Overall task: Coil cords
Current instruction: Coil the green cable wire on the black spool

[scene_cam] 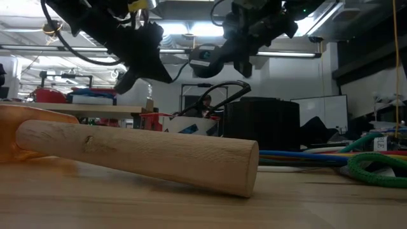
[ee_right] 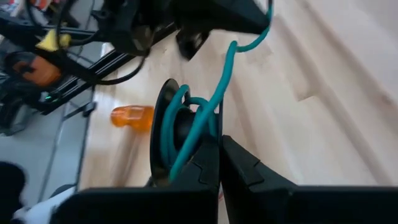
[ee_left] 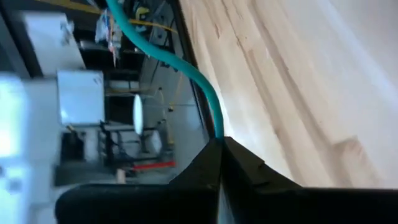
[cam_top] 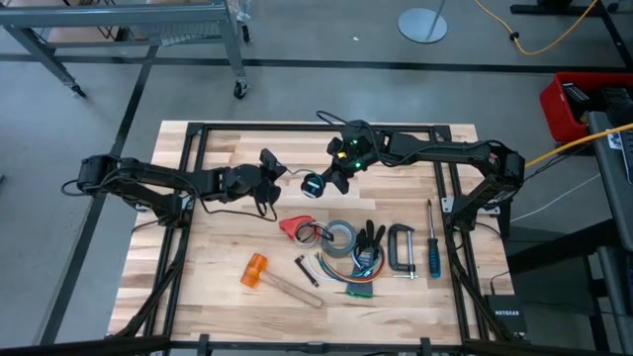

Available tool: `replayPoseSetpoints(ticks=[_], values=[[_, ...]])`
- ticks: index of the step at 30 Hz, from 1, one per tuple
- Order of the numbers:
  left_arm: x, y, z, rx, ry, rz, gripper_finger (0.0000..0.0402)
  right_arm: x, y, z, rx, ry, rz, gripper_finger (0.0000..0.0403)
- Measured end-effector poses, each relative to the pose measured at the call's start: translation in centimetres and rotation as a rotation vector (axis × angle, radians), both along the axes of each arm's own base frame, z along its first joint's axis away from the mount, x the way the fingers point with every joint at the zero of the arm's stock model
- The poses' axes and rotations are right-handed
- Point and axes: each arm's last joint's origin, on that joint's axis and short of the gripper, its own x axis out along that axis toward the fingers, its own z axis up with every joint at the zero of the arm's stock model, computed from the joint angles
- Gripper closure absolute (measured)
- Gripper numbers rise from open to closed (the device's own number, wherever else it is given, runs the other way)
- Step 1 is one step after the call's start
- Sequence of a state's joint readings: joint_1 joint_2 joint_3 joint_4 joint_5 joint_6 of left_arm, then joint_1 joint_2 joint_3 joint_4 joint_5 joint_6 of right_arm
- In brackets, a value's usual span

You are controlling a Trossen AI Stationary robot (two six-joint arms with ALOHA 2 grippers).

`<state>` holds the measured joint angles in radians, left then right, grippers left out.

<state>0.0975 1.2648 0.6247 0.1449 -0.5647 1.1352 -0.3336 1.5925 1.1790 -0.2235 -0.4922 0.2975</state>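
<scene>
A thin teal cord (ee_right: pixel 225 68) is partly wound on a small black spool (ee_right: pixel 166 127). The spool also shows in the high view (cam_top: pixel 313 186), held above the table's middle. My right gripper (ee_right: pixel 219 142) is shut at the spool, on its right side in the high view (cam_top: pixel 334 176). My left gripper (ee_left: pixel 219 142) is shut on the free run of the cord, a short way to the spool's left in the high view (cam_top: pixel 267 176). Both are clear of the table in the low view. My left gripper pinches the teal cord (ee_left: pixel 216 127) between its two shut fingertips, a single strand. The cord runs on past the tips, curving away, clear of the table. My right gripper is shut at the spool's near rim (ee_right: pixel 214 124), where teal strands leave the fingertips. Whether the fingers have the rim, the strands or both, I cannot tell. The spool is lifted clear, its axis about level.
On the near half of the table lie a hammer with an orange head (cam_top: pixel 255 269) and wooden handle (scene_cam: pixel 140 152), a red tool (cam_top: pixel 294 227), a tape roll (cam_top: pixel 341 237), a clamp (cam_top: pixel 401 247), a blue screwdriver (cam_top: pixel 432 252) and a multi-coloured wire bundle (cam_top: pixel 356 285).
</scene>
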Motion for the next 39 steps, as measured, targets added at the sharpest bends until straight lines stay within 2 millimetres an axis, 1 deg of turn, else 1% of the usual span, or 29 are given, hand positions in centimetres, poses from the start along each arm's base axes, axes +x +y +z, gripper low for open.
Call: replayPoseSetpoints(ticks=[7, 11, 14, 18, 21, 26, 29, 33, 36, 39], values=[[0.0, -0.1, -0.1, -0.248, -0.192, 0.117, 0.04, 0.6, -0.4, 0.8, -0.085, -0.097, -0.045, 0.04], [-0.1, -0.1, -0.3, -0.339, -0.238, 0.161, 0.0401, 0.8, -0.5, 1.2, -0.117, -0.141, -0.073, 0.04], [-0.2, -0.1, -0.5, -0.406, -0.26, 0.197, 0.0401, 0.8, -0.8, 1.2, -0.159, -0.125, -0.144, 0.04], [-0.2, -0.4, -0.8, -0.563, -0.282, 0.179, 0.0401, 0.8, -1.2, 1.3, -0.258, -0.114, -0.265, 0.04], [-0.1, -0.6, -1.0, -0.682, -0.296, 0.15, 0.0401, 0.9, -1.6, 1.8, -0.311, -0.151, -0.346, 0.04], [0.0, -0.8, -0.9, -0.811, -0.345, 0.157, 0.0401, 1.2, -1.7, 2.6, -0.333, -0.242, -0.373, 0.04], [0.0, -0.8, -0.9, -0.822, -0.352, 0.161, 0.0401, 1.2, -1.7, 2.6, -0.332, -0.245, -0.369, 0.04], [0.0, -0.7, -0.8, -0.736, -0.334, 0.15, 0.0401, 1.1, -1.6, 2.3, -0.327, -0.209, -0.345, 0.04], [-0.1, -0.5, -0.8, -0.666, -0.322, 0.166, 0.0397, 0.9, -1.5, 1.7, -0.321, -0.144, -0.309, 0.04], [-0.2, -0.3, -0.8, -0.6, -0.346, 0.235, 0.0383, 0.6, -1.2, 0.9, -0.276, -0.064, -0.25, 0.04]])
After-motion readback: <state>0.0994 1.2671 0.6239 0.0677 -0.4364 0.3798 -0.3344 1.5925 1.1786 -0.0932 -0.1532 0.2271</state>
